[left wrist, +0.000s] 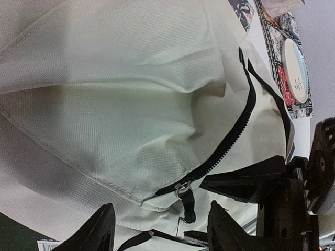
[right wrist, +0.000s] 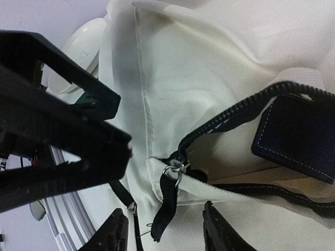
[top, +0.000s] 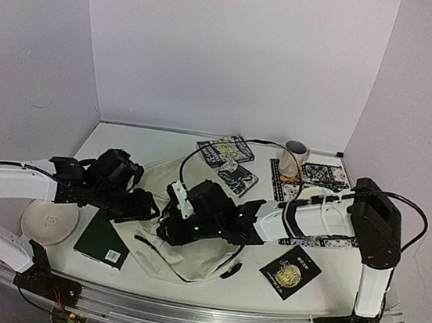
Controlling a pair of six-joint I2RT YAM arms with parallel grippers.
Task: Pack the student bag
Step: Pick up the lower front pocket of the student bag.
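Cream fabric of the student bag (top: pixel 188 262) is spread at the near middle of the table (top: pixel 123 146), with a green book (top: pixel 102 244) just beside it on the left. Above its black zipper, the left gripper (left wrist: pixel 159 222) and right gripper (right wrist: pixel 165 219) are both parted, with nothing gripped. The zipper pull (right wrist: pixel 175 170) hangs between the right one's fingers. It is best pinched squarely while the fabric is pinned. Farther back, books (top: pixel 225 151) and a mug (top: pixel 294 157) are seen.

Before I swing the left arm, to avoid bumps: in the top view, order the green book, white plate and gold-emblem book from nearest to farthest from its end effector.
From the left end effector:
1. Green book, close, toward the near edge.
2. White plate, farther left.
3. Gold-emblem book, far right.
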